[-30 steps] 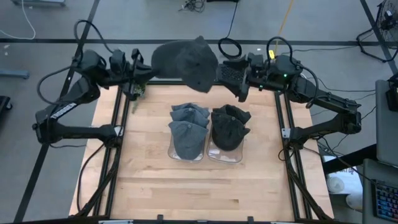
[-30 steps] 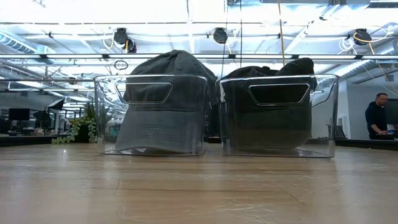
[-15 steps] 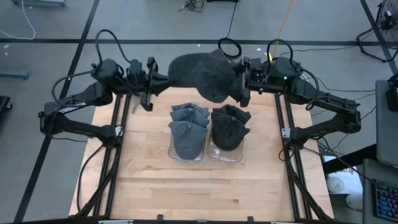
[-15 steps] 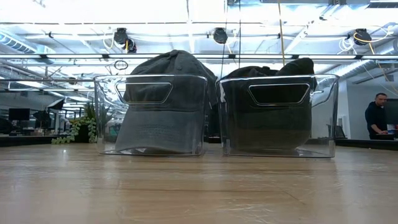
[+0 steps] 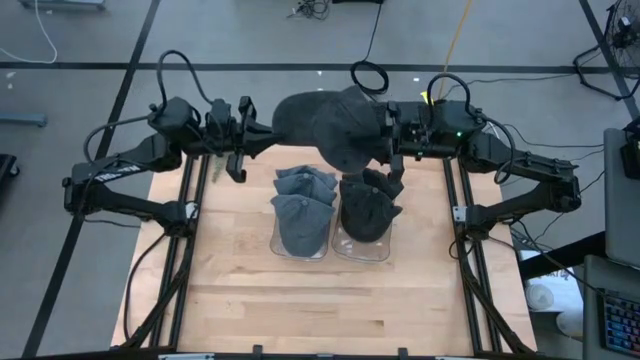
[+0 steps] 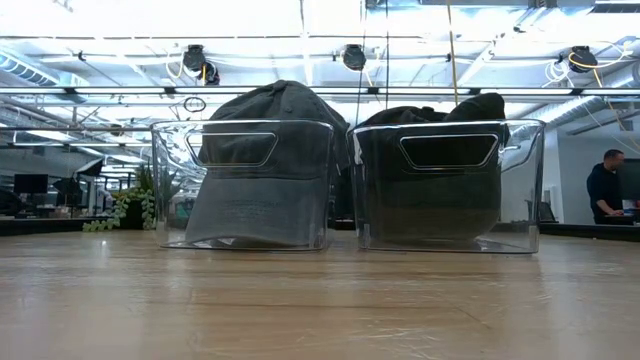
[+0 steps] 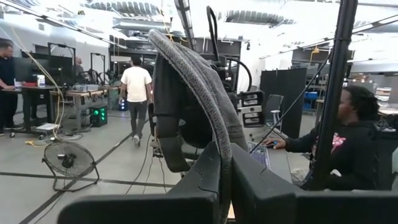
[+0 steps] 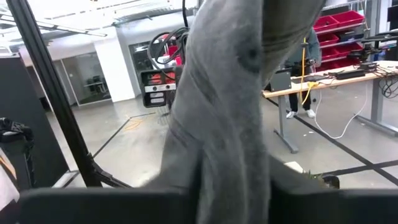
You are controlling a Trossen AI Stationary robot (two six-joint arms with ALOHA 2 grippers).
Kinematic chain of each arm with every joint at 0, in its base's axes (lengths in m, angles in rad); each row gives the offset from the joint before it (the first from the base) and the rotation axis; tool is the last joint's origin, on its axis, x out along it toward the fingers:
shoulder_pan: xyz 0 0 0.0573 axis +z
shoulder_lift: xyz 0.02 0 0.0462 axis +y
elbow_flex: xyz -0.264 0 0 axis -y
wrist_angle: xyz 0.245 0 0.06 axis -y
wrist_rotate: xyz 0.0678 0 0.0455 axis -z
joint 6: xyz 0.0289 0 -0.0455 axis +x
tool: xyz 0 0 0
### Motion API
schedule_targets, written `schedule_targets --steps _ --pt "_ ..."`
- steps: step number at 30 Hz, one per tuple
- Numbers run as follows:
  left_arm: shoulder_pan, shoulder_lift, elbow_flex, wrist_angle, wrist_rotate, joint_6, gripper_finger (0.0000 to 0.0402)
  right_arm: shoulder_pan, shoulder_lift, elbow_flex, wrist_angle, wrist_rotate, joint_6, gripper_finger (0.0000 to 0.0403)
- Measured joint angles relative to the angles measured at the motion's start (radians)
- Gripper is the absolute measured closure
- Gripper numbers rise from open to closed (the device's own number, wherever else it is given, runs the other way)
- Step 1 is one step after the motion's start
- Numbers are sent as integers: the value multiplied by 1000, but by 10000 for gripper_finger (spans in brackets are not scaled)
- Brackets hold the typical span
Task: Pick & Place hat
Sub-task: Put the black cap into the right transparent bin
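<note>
- Dark hat (image 5: 325,125) hangs in mid-air over the far edge of the table (image 5: 240,290), stretched between both arms; long axis runs left-right, from one gripper to the other.
- Left gripper (image 5: 262,135) pinches the hat's left end. Left wrist view: both fingers pressed together on the thick brim edge (image 7: 205,93), fabric rising straight up from the jaws.
- Right gripper (image 5: 385,130) is closing on the hat's right end. Right wrist view: grey cloth (image 8: 230,93) bunched between the fingers, jaws still closing on it.
- Key relation: hat sits just beyond, and above, two clear bins. Left bin (image 5: 300,215) holds grey hats, right bin (image 5: 365,215) black ones.
- Judgement: hat leans toward the right arm's side, closer to the right bin; both bins lie toward the table's near side from the jaws, so the drop calls for a pull inward.
- Low view: both bins (image 6: 245,185) (image 6: 445,185) already piled full; neither arm shows there.
</note>
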Motion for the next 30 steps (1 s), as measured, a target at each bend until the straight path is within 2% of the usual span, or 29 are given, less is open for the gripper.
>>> schedule_targets --steps 2,4,11,15,20,25,30 --pt "-6 0 0 -3 -1 -2 392 0 0 0 0 0 0 351" --pt "-13 1 0 -9 -1 0 392 0 0 0 0 5 -6 388" --pt "-25 2 0 -32 -1 -34 384 0 -3 0 -1 47 -24 402" --pt "-16 0 0 -60 2 -119 357 0 -16 0 -3 -6 -32 402" --pt "16 -29 0 -179 30 -246 320 0 -63 0 -70 -60 -54 402" --pt "54 -76 0 -258 85 -363 257 0 -110 16 -229 -57 -87 403" --pt "80 -139 0 -263 178 -416 174 21 -79 140 -476 -54 -134 403"
